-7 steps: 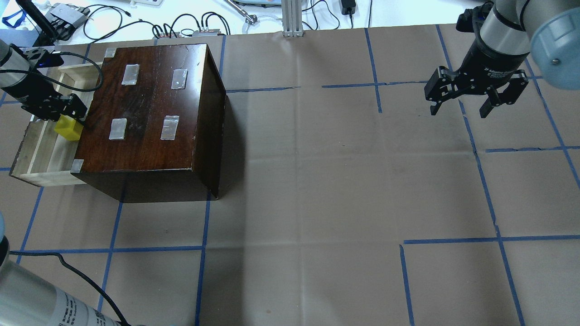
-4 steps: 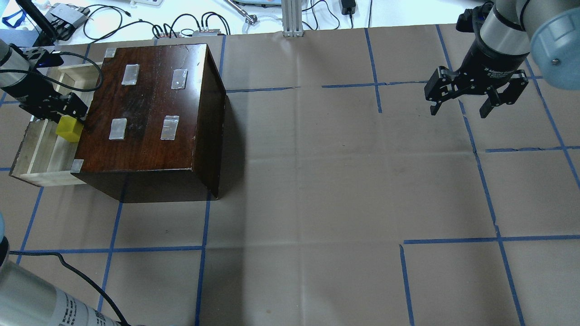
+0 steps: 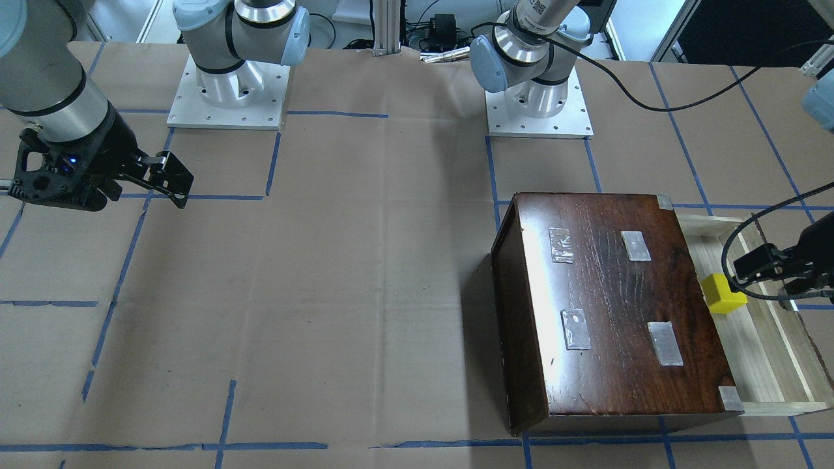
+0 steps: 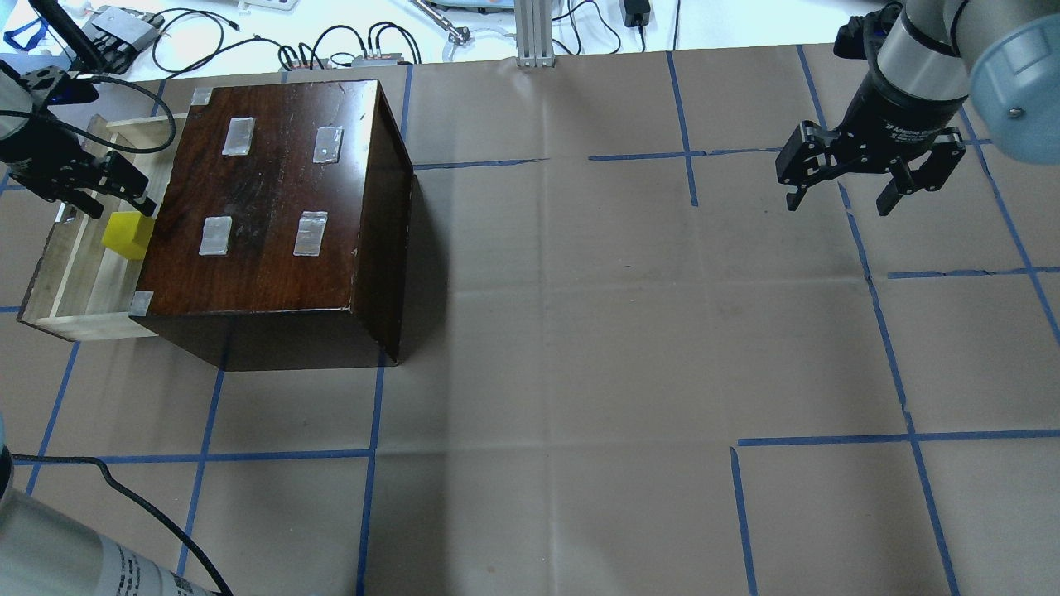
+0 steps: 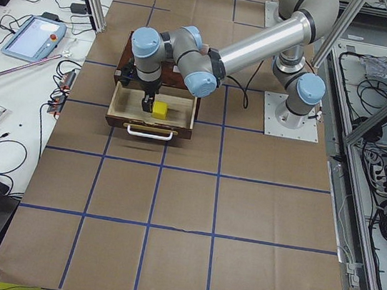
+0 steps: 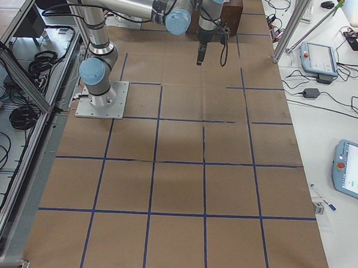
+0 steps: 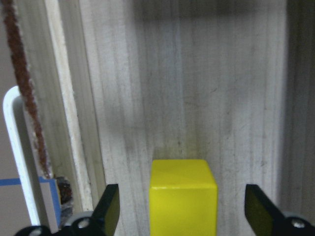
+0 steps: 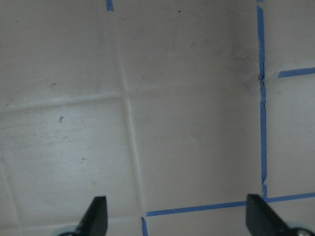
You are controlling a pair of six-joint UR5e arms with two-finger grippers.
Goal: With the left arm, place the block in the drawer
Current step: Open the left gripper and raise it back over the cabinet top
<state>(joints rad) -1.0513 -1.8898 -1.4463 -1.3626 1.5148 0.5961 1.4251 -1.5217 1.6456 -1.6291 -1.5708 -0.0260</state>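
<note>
The yellow block (image 4: 124,234) lies on the floor of the pulled-out pale wood drawer (image 4: 79,285), close to the dark box (image 4: 273,207). My left gripper (image 4: 106,205) is open and hovers just above the block without touching it. In the left wrist view the block (image 7: 183,194) sits between the two spread fingers (image 7: 110,209) with clear gaps on both sides. The front-facing view shows the block (image 3: 722,294) in the drawer (image 3: 762,352) under the left gripper (image 3: 763,285). My right gripper (image 4: 840,201) is open and empty, far to the right.
The drawer's white handle (image 7: 17,157) and front panel lie on the side away from the box. Cables and small devices (image 4: 348,50) lie beyond the table's far edge. Blue tape lines (image 4: 911,434) mark the brown paper cover.
My left gripper has lifted up and back from the block, which stays on the drawer floor. The right arm has not moved.
</note>
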